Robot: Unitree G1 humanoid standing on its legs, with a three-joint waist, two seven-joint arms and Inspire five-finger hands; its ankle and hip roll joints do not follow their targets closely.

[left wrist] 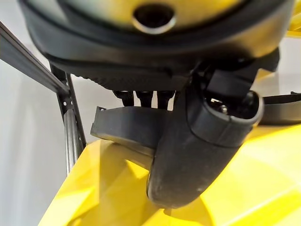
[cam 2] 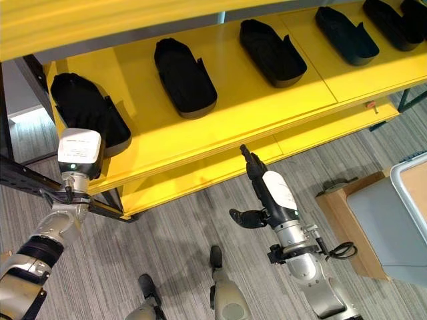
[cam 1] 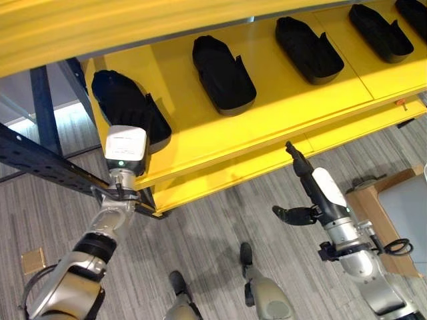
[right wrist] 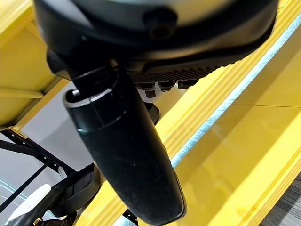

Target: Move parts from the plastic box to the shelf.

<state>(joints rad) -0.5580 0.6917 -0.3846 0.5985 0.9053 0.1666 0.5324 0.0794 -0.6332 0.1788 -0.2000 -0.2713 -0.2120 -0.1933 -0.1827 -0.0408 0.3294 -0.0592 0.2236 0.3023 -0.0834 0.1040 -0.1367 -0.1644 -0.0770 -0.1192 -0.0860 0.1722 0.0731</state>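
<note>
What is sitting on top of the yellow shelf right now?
Black parts lie in a row on the shelf. The leftmost part is at the left robot hand, which hides its near end. Whether the fingers grip it cannot be seen.

the floor (cam 1: 213,220) is grey carpet with thin stripes. a big yellow rack (cam 1: 267,143) stands on it, with dark blue metal posts (cam 1: 43,100) at its end. bright light falls on the rack's boards. a brown wooden stand (cam 2: 347,223) sits near the rack.
</note>
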